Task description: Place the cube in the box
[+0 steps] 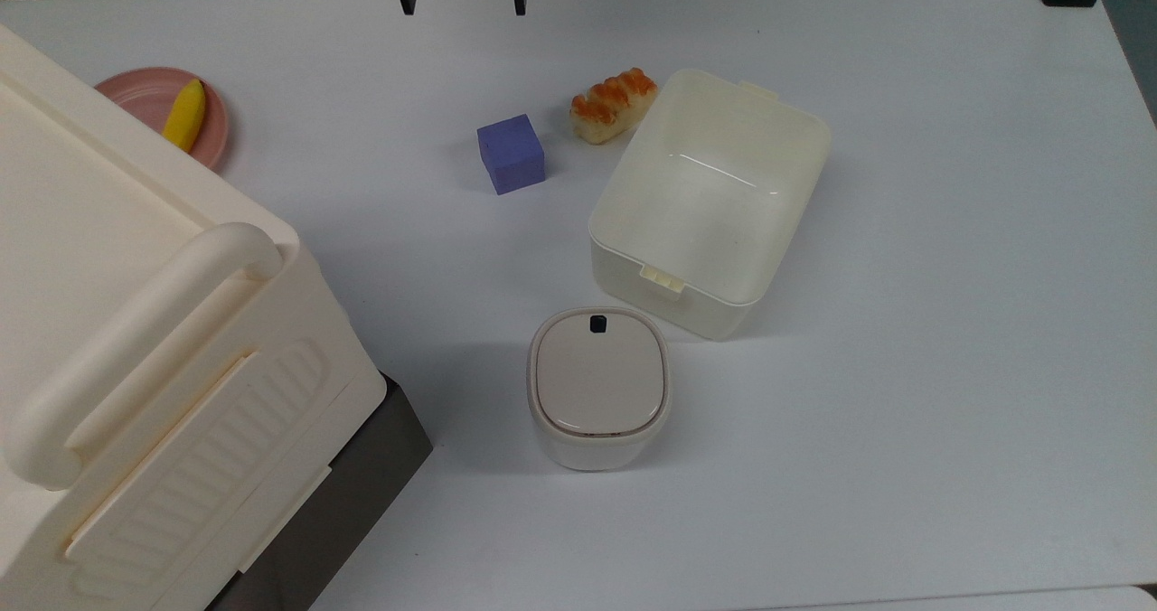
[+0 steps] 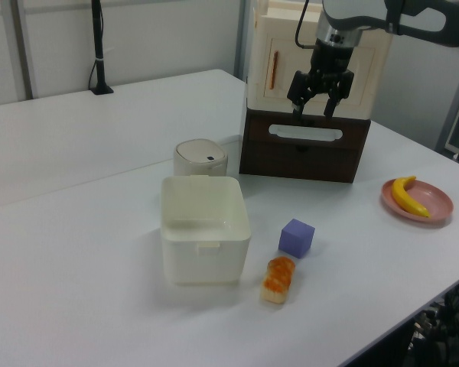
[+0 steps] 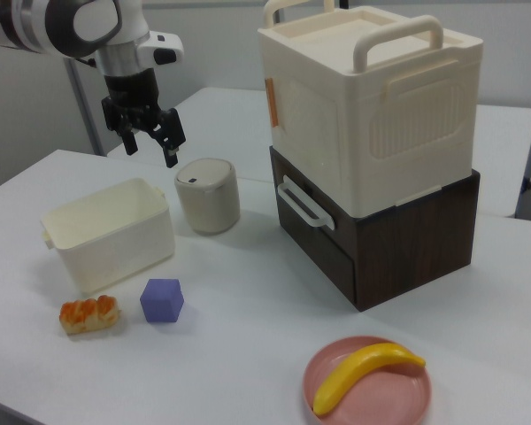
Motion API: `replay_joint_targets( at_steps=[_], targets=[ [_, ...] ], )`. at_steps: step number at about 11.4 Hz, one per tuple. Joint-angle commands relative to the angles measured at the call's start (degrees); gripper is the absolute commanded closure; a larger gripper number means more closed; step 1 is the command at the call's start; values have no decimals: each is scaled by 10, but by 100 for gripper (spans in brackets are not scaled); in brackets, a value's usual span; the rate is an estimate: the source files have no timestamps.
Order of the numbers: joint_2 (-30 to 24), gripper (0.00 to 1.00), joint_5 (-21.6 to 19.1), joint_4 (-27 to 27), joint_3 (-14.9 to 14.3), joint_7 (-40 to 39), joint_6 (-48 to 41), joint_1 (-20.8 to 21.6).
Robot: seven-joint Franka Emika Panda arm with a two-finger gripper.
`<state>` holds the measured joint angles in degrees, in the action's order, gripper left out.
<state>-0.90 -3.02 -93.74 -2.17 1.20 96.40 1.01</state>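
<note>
Here we see the gripper (image 2: 319, 107) hanging high above the table (image 1: 904, 412) with its fingers spread and nothing between them. The cube (image 1: 511, 153) sits on the table outside the box (image 1: 624, 263), near it, with a pastry (image 1: 612, 104) beside them. The box stands open and holds nothing.

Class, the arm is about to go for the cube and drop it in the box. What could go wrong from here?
1. The bread piece lies close beside the cube, so the open gripper might nudge it while descending.
2. The box is light-looking and unanchored; a low carry could clip its rim and push it.
</note>
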Motion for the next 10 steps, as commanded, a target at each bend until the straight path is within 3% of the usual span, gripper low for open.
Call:
replay_joint_targets(
  at_steps=[1, 6, 8, 10],
  targets=[
    [-4, 0, -3, 4, -11, -16, -16, 10],
    [-9, 0, -3, -14, -9, -12, -10, 11],
    [-28, 0, -2, -68, -7, -13, 27, 9],
    [-66, 0, 1, -156, -4, -27, 92, -2]
  ],
)
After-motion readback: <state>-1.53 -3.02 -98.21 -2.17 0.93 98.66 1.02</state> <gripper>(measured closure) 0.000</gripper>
